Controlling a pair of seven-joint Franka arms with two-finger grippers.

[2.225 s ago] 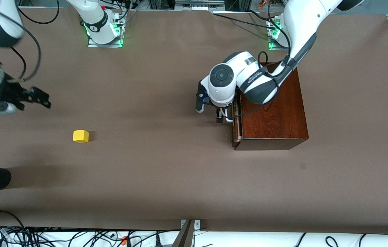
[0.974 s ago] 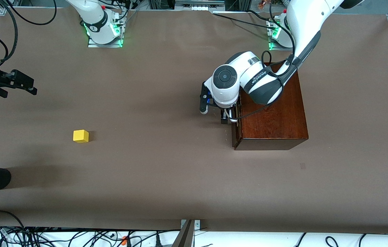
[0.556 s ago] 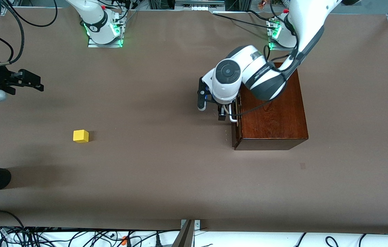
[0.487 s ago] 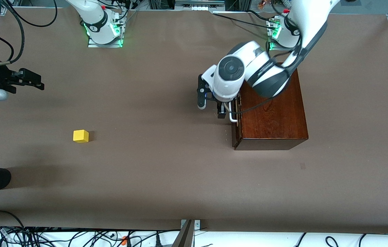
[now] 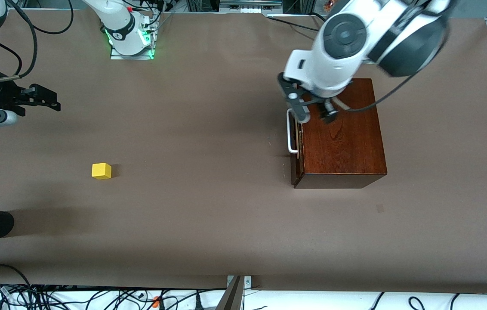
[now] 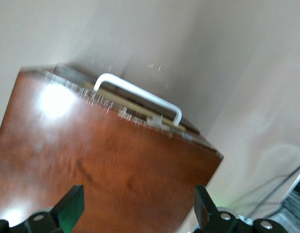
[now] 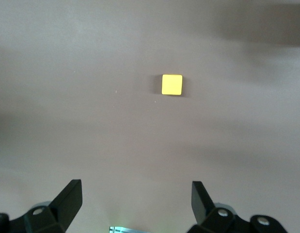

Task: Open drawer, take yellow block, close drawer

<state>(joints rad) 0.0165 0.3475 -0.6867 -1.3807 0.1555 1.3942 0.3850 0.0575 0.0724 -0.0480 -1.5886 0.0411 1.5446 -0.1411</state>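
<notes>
Drawer (image 5: pixel 296 142) sitting pushed into the wooden box (image 5: pixel 341 129), only a thin pale seam showing along its front; white handle (image 5: pixel 291 131) free, nothing gripping it. A moment ago the left gripper (image 5: pixel 314 113) was down at that handle; now it is lifting away, hanging over the box top with jaws spread wide and holding nothing, confirmed in the left wrist view, where the handle (image 6: pixel 137 97) is showing clear below. Reading this as the closing push finished.

Yellow block (image 5: pixel 101 170) lying on the bare table (image 5: pixel 204 206), well apart from the box, toward the right arm's end, not moving across the frames.

Right gripper (image 5: pixel 39 100) hovering over the table, jaws fully open and empty, block (image 7: pixel 172 84) visible below its wrist camera. Task looking essentially complete.
</notes>
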